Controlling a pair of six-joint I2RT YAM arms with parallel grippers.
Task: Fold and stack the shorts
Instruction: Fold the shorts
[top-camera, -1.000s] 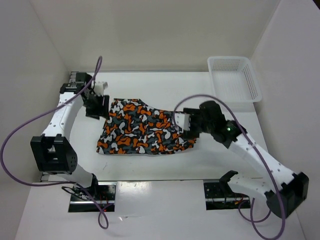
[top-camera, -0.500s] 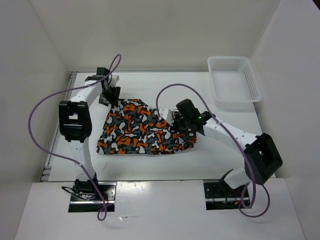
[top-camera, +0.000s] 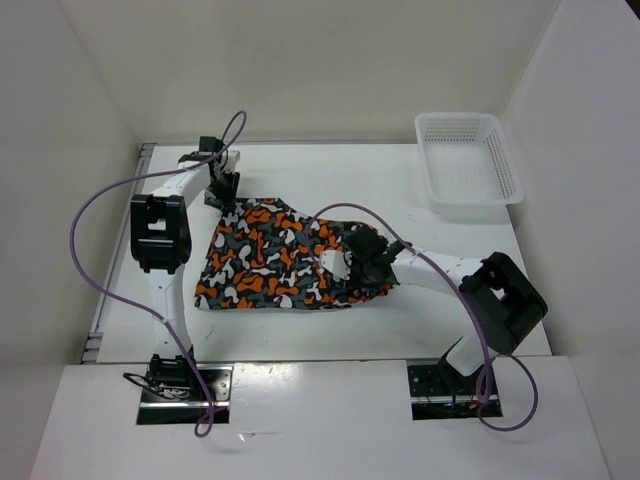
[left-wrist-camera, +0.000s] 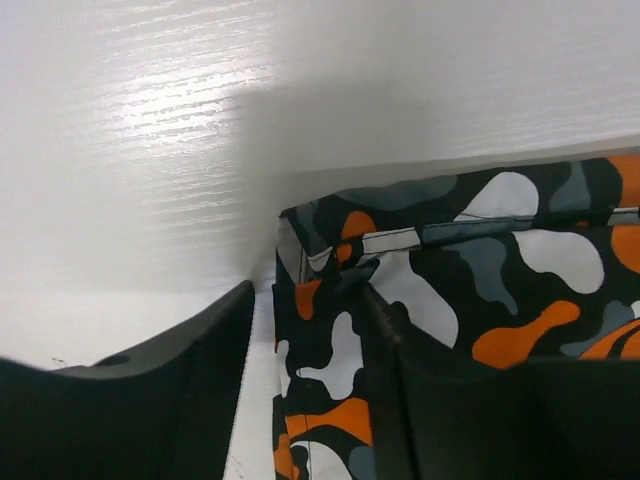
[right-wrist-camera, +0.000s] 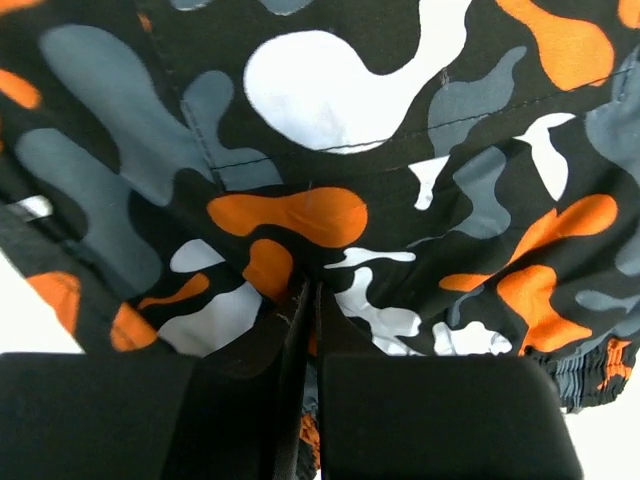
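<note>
Shorts (top-camera: 285, 262): spread nearly flat on white counter (top-camera: 420, 320), centre-left, camouflage print upward. Left claw (top-camera: 222, 190): at far-left corner of shorts, jaws apart, straddling the cloth's corner hem, one finger resting on the print. Right claw (top-camera: 352, 262): on right part of shorts, pinched closed on a raised fold of cloth. White mesh basket (top-camera: 505, 170): far-right corner of counter, well apart from shorts.

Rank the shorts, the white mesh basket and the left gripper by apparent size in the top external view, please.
1. shorts, the widest outline by far.
2. white mesh basket, clearly smaller in outline.
3. left gripper, a small dark shape at the shorts' far-left corner.
</note>
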